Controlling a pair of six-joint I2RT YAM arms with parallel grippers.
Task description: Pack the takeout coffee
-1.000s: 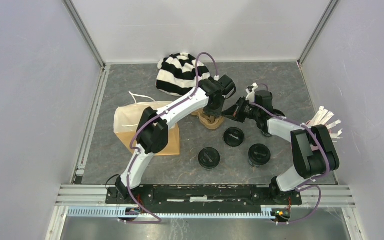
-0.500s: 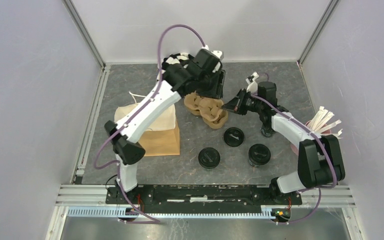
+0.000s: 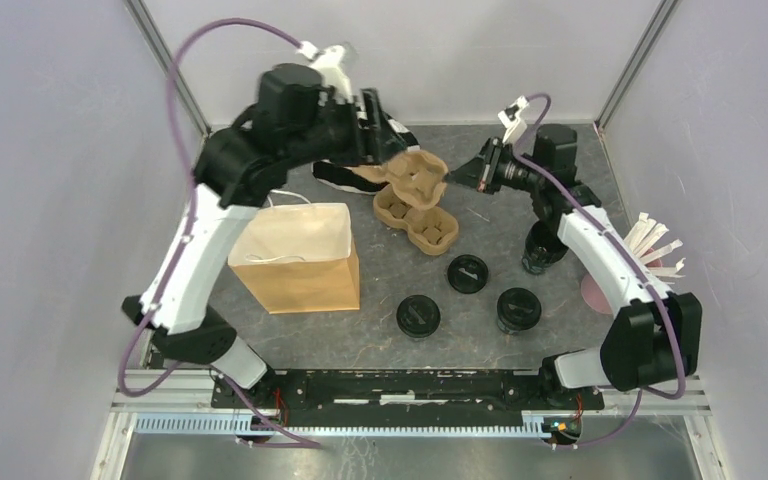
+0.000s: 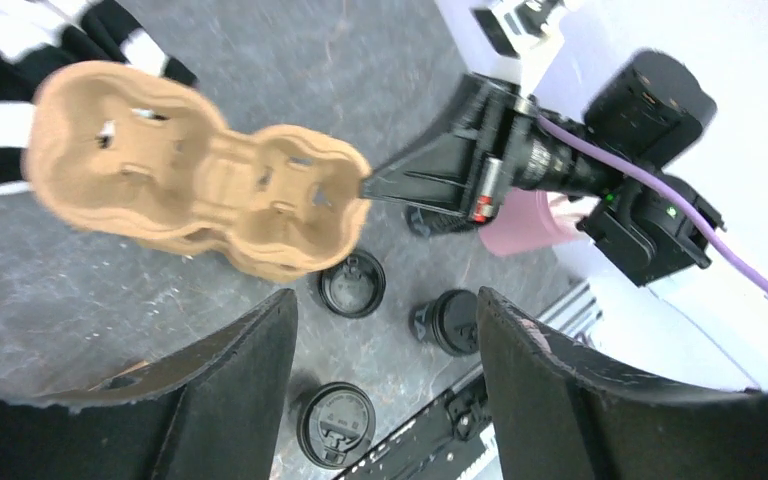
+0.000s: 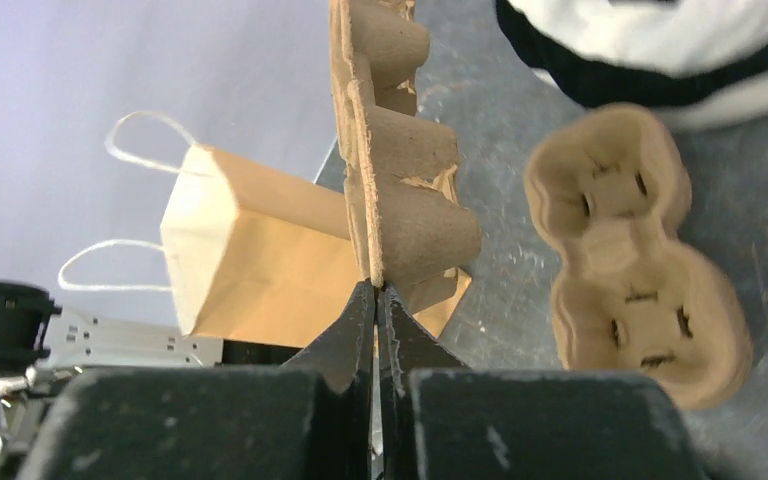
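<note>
Bright, even light from above leaves only faint, soft shadows on the grey surface [image 3: 380, 345] and washes out the pale walls [image 3: 50, 150]. In the left wrist view the cardboard carrier [image 4: 200, 180] is smeared by motion blur, and the left gripper [image 4: 385, 300] looms dark and soft at the near edge. In the right wrist view the right gripper [image 5: 375, 292] is a dim, unfocused mass and the second carrier [image 5: 630, 260] looks blurred.
</note>
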